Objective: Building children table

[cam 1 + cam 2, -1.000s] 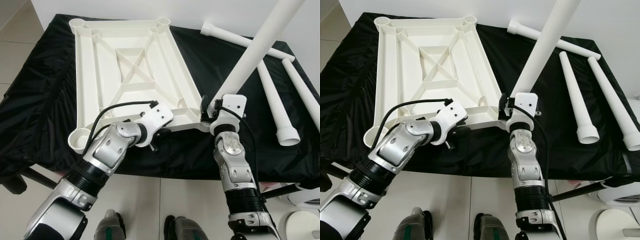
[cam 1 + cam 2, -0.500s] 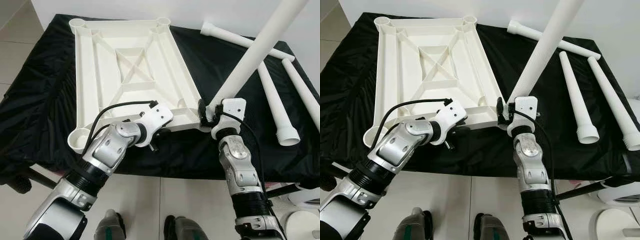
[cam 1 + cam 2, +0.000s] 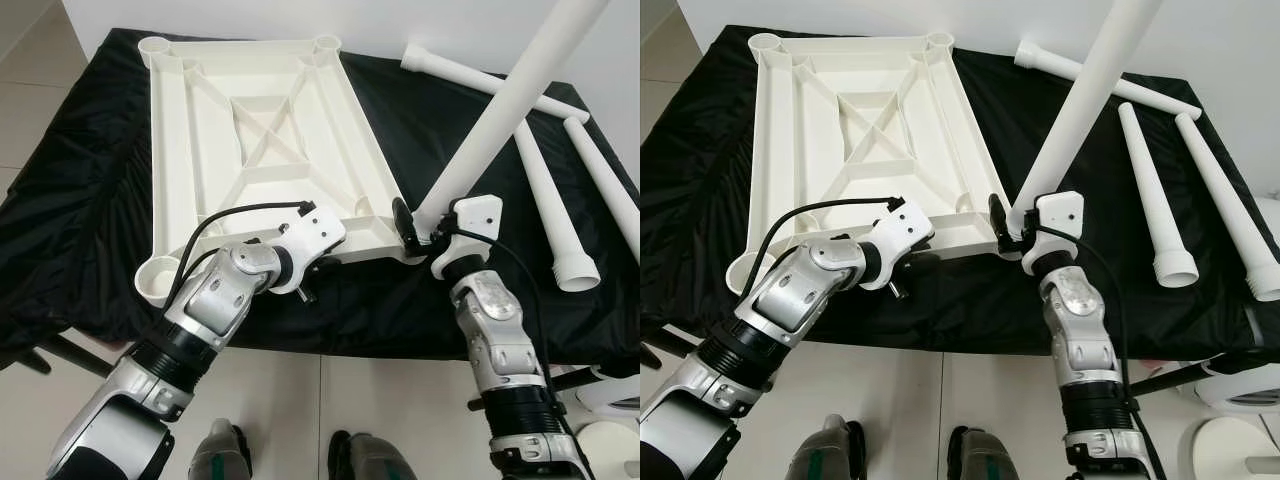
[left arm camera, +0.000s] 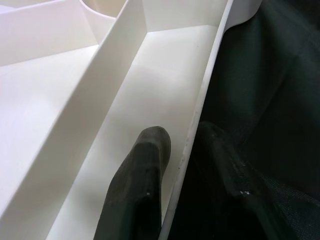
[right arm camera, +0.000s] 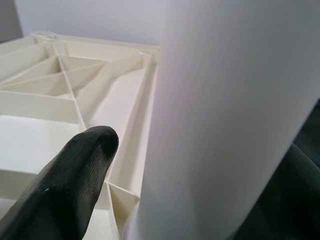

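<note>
The ribbed tabletop (image 3: 265, 150) is plain cream-white, as are the held leg (image 3: 510, 110) and the loose legs (image 3: 545, 190) at two o'clock. All lie on a glossy black cloth (image 3: 90, 200). The arms are silver; the left gripper (image 4: 175, 195) and right gripper (image 3: 412, 225) have black fingers.

Open black cloth (image 3: 440, 120) btwn tabletop frame (image 3: 265, 130) & three loose legs (image 3: 545, 190); raised leg (image 3: 500, 115) slanting across.
</note>
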You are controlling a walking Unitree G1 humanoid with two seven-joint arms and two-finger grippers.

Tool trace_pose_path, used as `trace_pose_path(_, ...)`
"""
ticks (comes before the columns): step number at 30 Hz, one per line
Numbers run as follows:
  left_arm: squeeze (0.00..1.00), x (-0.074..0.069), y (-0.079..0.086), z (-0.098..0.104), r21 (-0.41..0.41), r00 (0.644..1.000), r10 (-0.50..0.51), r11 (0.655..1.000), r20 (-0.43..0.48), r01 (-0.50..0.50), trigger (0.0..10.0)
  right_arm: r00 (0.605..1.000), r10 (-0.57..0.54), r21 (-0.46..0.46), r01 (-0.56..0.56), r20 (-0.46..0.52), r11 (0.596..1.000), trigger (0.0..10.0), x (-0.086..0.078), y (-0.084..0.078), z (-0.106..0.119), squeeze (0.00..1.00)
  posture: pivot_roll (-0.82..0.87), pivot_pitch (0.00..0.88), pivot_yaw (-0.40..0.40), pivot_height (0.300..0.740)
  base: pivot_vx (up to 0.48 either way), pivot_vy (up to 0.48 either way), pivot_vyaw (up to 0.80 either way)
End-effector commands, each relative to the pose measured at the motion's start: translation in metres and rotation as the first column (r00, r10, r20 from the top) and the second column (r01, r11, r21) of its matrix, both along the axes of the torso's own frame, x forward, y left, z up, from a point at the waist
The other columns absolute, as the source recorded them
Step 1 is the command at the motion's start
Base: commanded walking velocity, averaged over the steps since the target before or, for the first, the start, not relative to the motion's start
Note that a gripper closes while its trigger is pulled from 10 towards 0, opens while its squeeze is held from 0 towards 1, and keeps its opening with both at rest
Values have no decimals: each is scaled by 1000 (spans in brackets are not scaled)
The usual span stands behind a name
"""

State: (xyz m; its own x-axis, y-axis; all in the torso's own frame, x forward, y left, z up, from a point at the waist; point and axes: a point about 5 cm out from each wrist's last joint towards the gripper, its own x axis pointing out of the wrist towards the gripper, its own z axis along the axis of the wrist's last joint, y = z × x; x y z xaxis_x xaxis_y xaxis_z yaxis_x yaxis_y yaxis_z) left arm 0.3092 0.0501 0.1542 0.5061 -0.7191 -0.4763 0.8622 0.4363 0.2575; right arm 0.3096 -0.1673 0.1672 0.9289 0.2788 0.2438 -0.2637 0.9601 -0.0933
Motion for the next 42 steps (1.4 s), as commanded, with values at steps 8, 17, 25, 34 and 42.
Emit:
trace_pose_path(8, 0, -1, -5, 7, 3, 999, -40, 999, 35, 40, 10000, 998, 58, -45, -57, 22, 997, 10000, 3, -13, 6, 0, 10, 97, -36, 740, 0, 0, 0)
trace_pose_path(17, 0, -1, -8, 7, 3, 998, -49, 999, 37, 49, 10000, 988, 157, -64, -157, -13, 985, 10000, 2, -22, 2, 0, 2, 94, -34, 740, 0, 0, 0)
trace_pose_path(25, 0, -1, -8, 7, 3, 998, -51, 999, 37, 51, 10000, 974, 222, -26, -223, -38, 975, 10000, 0, -23, -2, 0, 3, 95, -30, 740, 0, 0, 0)
trace_pose_path(34, 0, -1, -6, 7, 6, 998, -50, 999, 35, 50, 10000, 962, 263, -1, -263, -70, 965, 10000, 0, -30, -9, 0, 6, 104, -29, 740, 0, 0, 0)
trace_pose_path(42, 0, -1, -5, 7, 7, 998, -47, 999, 35, 47, 10000, 962, 264, -5, -265, -66, 964, 10000, 3, -35, -8, 0, 9, 109, -30, 740, 0, 0, 0)
